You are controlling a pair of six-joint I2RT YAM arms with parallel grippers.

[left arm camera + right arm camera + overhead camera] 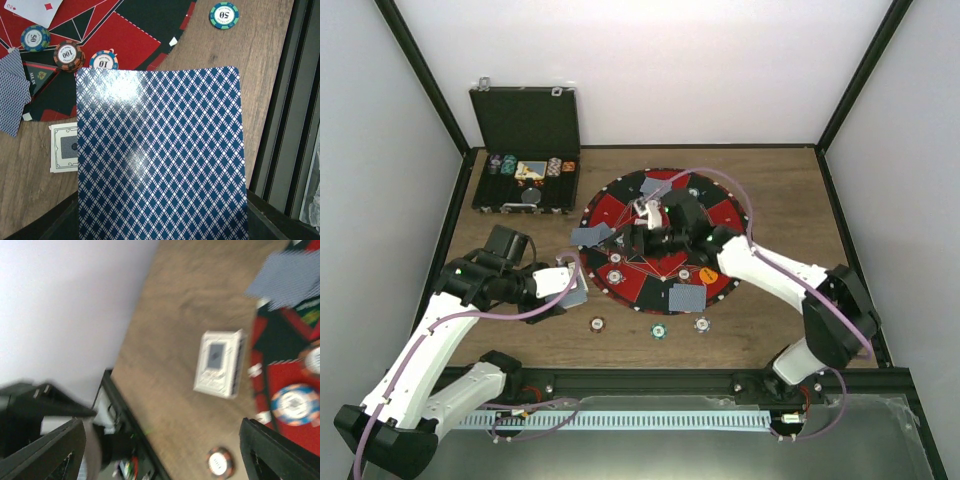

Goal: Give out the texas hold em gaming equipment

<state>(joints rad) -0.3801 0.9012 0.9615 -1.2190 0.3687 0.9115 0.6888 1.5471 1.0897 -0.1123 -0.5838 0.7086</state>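
Note:
A round red-and-black poker mat (pixel 720 215) lies mid-table with blue-backed cards (pixel 685 297) and an orange disc (pixel 708 274) on it. My left gripper (pixel 575 288) sits at the mat's left edge, shut on a blue-diamond-backed card (pixel 160 150) that fills the left wrist view and hides its fingertips. Striped chips (pixel 68 55) lie on the mat beyond the card, and one chip (pixel 224 15) lies on the wood. My right gripper (pixel 623 243) hovers over the mat's left part. Its view is blurred. It (pixel 165 460) is open and empty.
A white card box (pixel 64 147) lies on the wood beside the mat, also in the right wrist view (pixel 220 362). Three chips (pixel 659 330) lie on the wood in front of the mat. The open black case (pixel 525 150) stands at the back left.

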